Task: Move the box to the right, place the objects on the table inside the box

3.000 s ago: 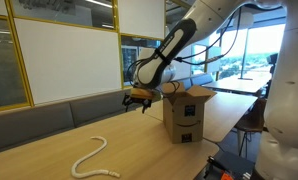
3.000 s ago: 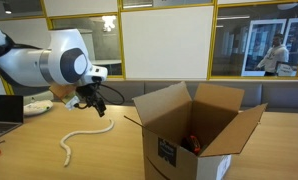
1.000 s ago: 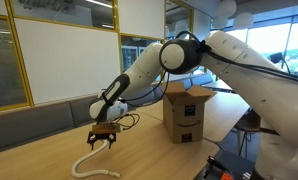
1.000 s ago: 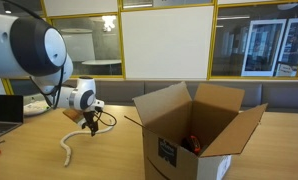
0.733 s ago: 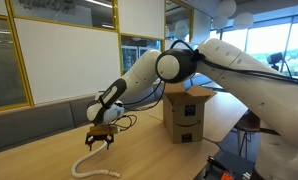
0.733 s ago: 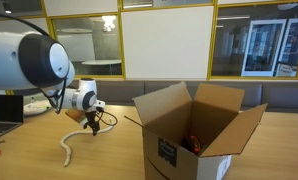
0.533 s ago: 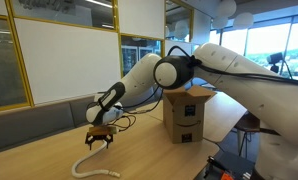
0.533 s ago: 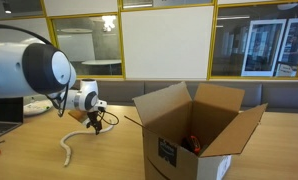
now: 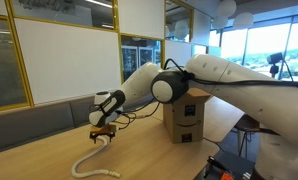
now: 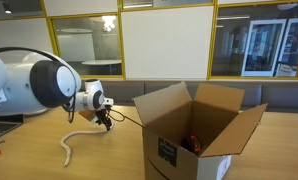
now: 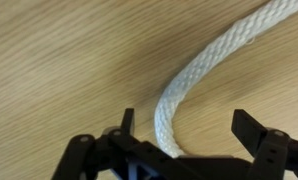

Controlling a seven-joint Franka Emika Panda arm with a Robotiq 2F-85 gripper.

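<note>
A white rope (image 9: 90, 161) lies curved on the wooden table, seen in both exterior views (image 10: 71, 145). My gripper (image 9: 100, 133) is low over the rope's far end, also in an exterior view (image 10: 105, 119). In the wrist view the gripper (image 11: 189, 125) is open, one finger on each side of the rope (image 11: 204, 68), not closed on it. The open cardboard box (image 9: 187, 112) stands to the side on the table (image 10: 194, 135). A red object (image 10: 192, 142) shows inside it.
The wooden table (image 9: 149, 150) ends close to the box. A dark bench (image 9: 29, 125) runs along the glass wall behind. My arm (image 10: 39, 85) fills the space beside the rope.
Over the last few seconds my gripper has come down a long way onto the rope's far end and the arm has swung closer. The rope and the box have not moved.
</note>
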